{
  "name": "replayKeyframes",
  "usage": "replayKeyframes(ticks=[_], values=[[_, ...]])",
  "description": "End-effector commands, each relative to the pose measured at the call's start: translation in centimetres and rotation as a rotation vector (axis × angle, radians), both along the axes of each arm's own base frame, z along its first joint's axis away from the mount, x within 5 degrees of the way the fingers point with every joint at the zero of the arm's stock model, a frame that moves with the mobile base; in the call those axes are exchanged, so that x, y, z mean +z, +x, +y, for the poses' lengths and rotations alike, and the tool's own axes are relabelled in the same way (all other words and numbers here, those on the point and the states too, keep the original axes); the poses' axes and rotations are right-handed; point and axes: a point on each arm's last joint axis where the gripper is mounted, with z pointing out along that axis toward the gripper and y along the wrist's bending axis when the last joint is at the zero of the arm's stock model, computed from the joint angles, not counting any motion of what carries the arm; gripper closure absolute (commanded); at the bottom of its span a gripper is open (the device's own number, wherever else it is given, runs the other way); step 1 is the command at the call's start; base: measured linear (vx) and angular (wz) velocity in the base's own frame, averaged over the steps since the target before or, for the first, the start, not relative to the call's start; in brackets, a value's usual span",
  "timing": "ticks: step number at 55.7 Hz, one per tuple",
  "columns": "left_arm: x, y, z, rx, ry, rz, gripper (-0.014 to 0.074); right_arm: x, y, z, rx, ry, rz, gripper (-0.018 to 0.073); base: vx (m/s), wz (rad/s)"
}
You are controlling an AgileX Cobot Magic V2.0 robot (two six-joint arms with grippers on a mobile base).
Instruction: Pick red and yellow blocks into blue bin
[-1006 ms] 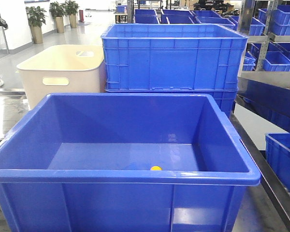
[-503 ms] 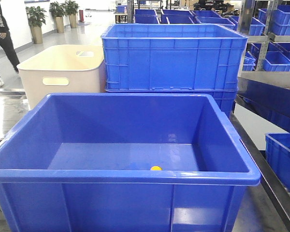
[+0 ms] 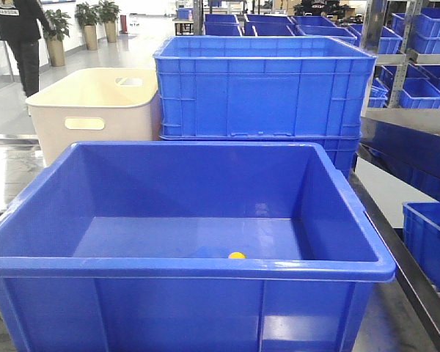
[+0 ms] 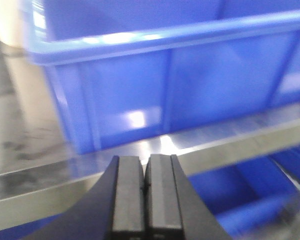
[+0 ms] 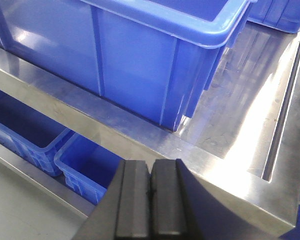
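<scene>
The big blue bin [image 3: 187,213] fills the steel table [image 5: 230,125], a ribbed crate [image 3: 264,88] at its twelve o'clock, a cream tub [image 3: 95,110] at eleven, a yellow block [image 3: 237,255] on the bin's floor at six, while the left gripper [image 4: 145,187] and right gripper [image 5: 150,195] sit clenched on nothing.

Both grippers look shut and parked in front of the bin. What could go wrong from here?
1. The right gripper and left gripper sit shut in front of the blue bin; reaching in may clip its thick rim.
2. Only a yellow piece shows inside; no red block is visible, so completion can't be confirmed.
3. A person walks in the background.
</scene>
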Motion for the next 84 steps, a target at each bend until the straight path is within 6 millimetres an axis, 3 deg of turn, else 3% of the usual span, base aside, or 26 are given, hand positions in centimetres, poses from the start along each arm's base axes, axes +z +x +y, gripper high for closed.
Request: replayKeyframes(ticks=[1,16,28,84], values=[[-0.1,-0.3,0.5,0.084,-0.042,-0.124,0.0603,1.4,0.3,0.1,0.003,0.028,-0.09,0.0573,0.0,0.0],[-7.3,0.1,1.6,0.281,-0.069,-0.283,0.0603,1.3,0.3,0.1,0.003,0.027,-0.09,0.0573,0.0,0.0],[-10.9,0.9,2.0,0.326,-0.083,-0.373,0.0603,1.2,0.3,0.1,0.002,0.022,-0.078,0.0573,0.0,0.0],[-11.0,0.9,2.1,0.338,-0.095,-0.383,0.0603,1.2,0.3,0.1,0.002,0.022,-0.078,0.0573,0.0,0.0]])
